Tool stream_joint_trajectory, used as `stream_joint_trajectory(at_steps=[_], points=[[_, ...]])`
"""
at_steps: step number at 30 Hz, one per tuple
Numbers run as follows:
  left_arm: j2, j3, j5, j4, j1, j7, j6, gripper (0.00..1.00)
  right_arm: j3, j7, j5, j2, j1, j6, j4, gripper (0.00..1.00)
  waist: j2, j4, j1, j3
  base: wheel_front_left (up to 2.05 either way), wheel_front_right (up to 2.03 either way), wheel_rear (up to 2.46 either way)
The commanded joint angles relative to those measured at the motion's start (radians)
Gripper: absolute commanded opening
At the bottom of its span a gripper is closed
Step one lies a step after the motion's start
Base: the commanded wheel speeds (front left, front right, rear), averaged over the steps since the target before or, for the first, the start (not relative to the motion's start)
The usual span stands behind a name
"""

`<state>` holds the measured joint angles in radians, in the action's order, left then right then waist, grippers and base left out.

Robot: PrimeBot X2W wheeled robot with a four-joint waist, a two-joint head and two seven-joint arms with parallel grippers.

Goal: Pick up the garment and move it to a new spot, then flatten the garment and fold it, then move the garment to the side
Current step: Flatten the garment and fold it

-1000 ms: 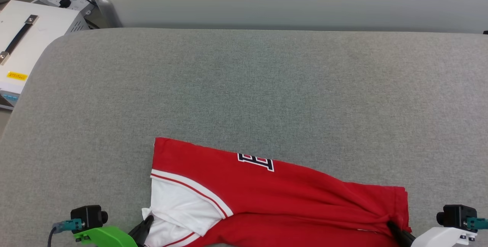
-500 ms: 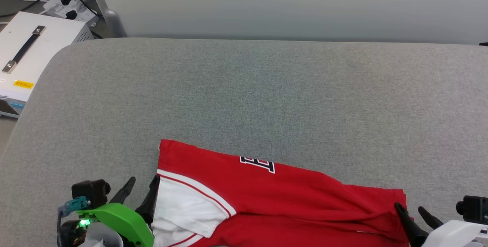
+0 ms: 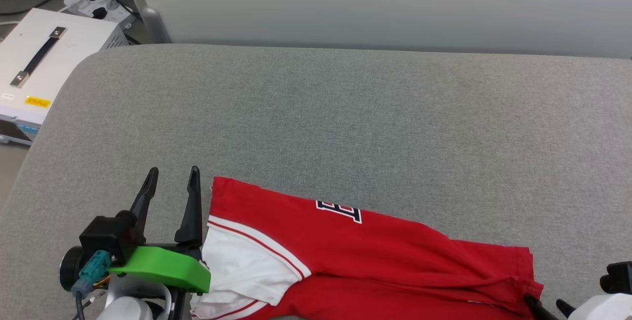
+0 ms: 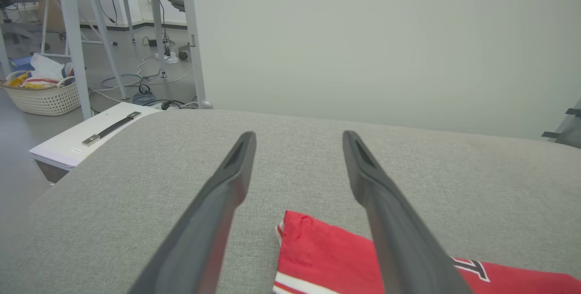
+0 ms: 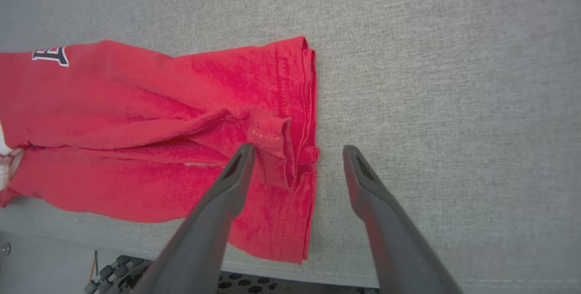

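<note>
The jersey (image 3: 375,256) lies on the grey bench (image 3: 345,112) along the bottom of the head view, from lower centre-left to the lower right corner. It is red and folded over on itself. A white inner panel with red-and-white striped trim shows at its left end, and part of a black, white-outlined letter (image 3: 338,211) sits at its upper fold. Its lower edge runs out of the frame.

The left hand (image 3: 173,170) is at the lower left of the head view, its two dark fingers apart and pointing up the frame with nothing between them. The finger nearer the jersey runs just beside the cloth's left edge. In the left wrist view this hand (image 4: 298,135) frames bare bench, with the jersey's (image 4: 317,257) red corner at the bottom centre.

The right hand (image 3: 543,301) peeks in at the lower right corner of the head view, beside the jersey's right end. In the right wrist view its fingers (image 5: 298,147) stand apart and empty over the jersey's (image 5: 136,117) bunched hem; whether they touch the cloth I cannot tell.

A white box (image 3: 44,63) with a black handle and a power strip (image 3: 94,1) sit at the upper left. A basket (image 4: 43,99) is on the floor in the left wrist view.
</note>
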<state>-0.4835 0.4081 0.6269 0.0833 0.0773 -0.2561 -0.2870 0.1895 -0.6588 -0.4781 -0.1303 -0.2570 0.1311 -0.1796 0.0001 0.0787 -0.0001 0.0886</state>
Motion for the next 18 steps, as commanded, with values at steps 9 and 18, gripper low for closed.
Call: stream_joint_trajectory(at_steps=[9, 18], points=[[0.050, -0.032, -0.074, 0.021, -0.039, -0.006, 0.025, 1.00, -0.065, -0.014, 0.011, 0.016, 0.030, 0.000, 0.079, 1.00, -0.0001, 0.027, 0.0001, 0.053, 0.00, 0.00, 0.00], [0.076, -0.051, -0.098, 0.006, -0.020, -0.006, 0.055, 1.00, -0.088, 0.025, 0.016, 0.003, 0.094, 0.000, 0.225, 1.00, -0.0001, 0.032, 0.0001, 0.085, 0.00, 0.00, 0.00]])
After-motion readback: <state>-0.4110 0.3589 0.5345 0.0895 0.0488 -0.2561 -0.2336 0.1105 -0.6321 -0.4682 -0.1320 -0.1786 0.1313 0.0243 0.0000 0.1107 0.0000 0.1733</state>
